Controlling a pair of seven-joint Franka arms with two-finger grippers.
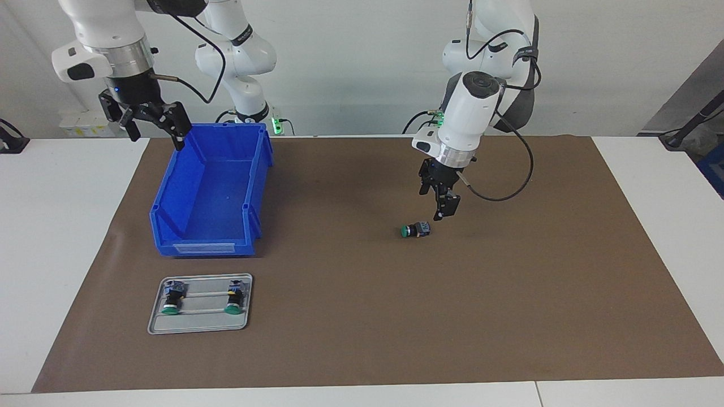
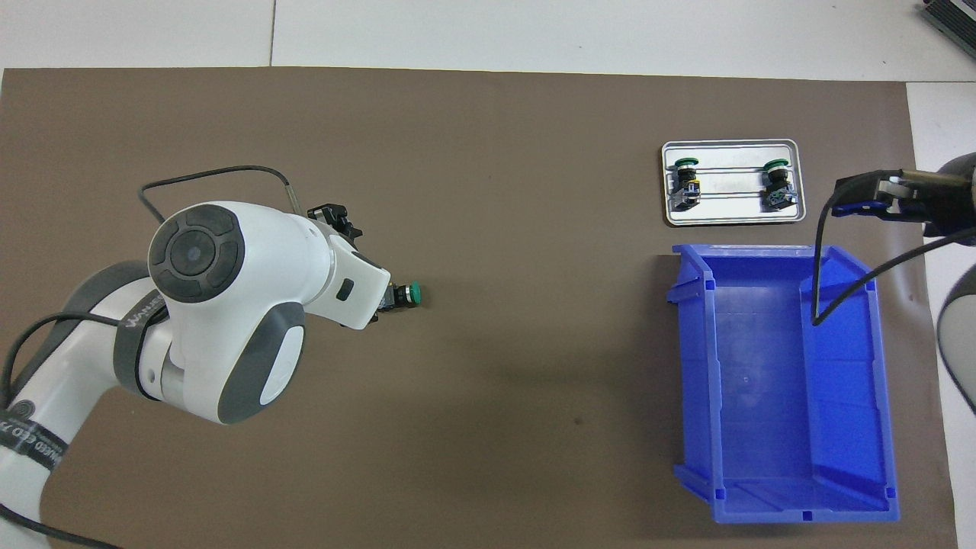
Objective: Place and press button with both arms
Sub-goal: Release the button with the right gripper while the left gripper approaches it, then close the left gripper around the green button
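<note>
The button (image 1: pixel 416 230) lies on its side on the brown mat (image 1: pixel 509 311), green cap toward the right arm's end of the bench (image 1: pixel 56 254), roughly mid-mat and held by nothing. In the facing view the left end effector (image 1: pixel 440 199) hangs just above it at about one o'clock, fingers apart and empty. From overhead the left arm hides most of the button's body and only the cap end shows.

At about eight o'clock from the button in the facing view, well apart, a grey tray (image 1: pixel 199 325) carries two more buttons (image 1: pixel 172 297) (image 1: pixel 235 295) lying side by side. The empty blue bin (image 1: pixel 209 192) sits at about ten o'clock. The right end effector (image 1: pixel 155 121) waits over the bin's corner, spread wide and empty.

By my reading the task is early. This button is neither set upright nor placed, and the pressing is yet to come.

The bin's front label strip shows nothing legible. The lettering on the left arm's band is too partial to read.
</note>
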